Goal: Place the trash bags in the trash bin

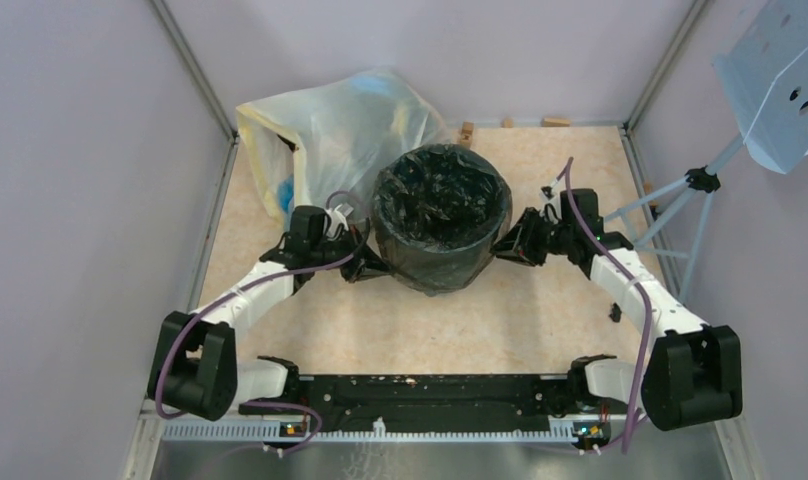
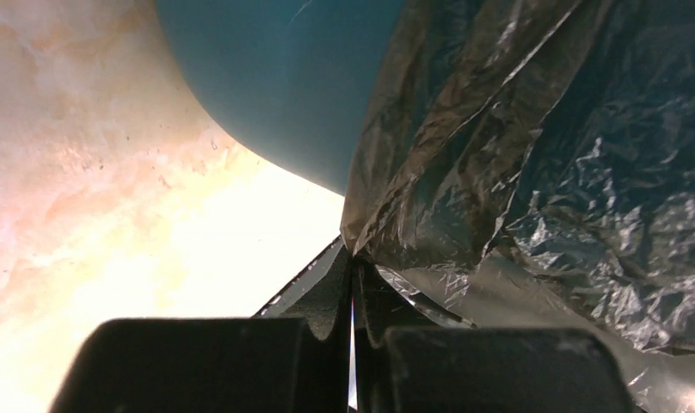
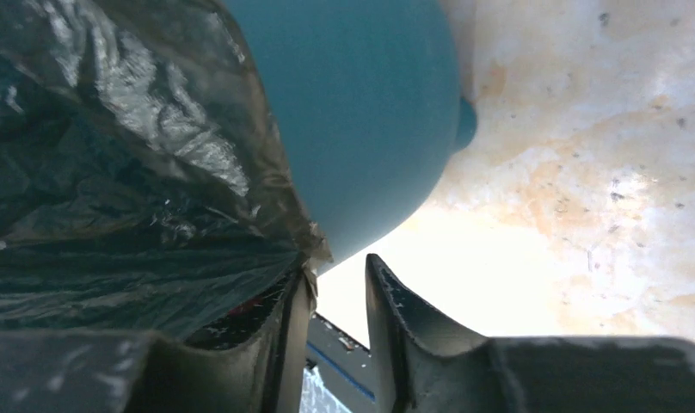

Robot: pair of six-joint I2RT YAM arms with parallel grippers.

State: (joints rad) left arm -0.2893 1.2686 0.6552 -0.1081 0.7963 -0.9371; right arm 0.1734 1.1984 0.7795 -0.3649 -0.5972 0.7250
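The bag point(image 2: 542, 172) is thin black plastic, glossy and crinkled, slightly see-through where it stretches. The bin point(image 2: 284, 77) is smooth teal plastic with a dull sheen. The counter point(image 1: 540, 310) looks like mottled beige stone, speckled and faintly shiny.

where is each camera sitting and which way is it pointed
Top external: fixed above and behind the bases, looking down on the table; left arm and right arm flank the trash bag.
Left wrist: on the left arm, looking along the left fingers, shut on the bag's edge beside the trash bin.
Right wrist: on the right arm, looking along the parted right fingers at bag and bin.
Shared: both wrist views show bin, bag and table.
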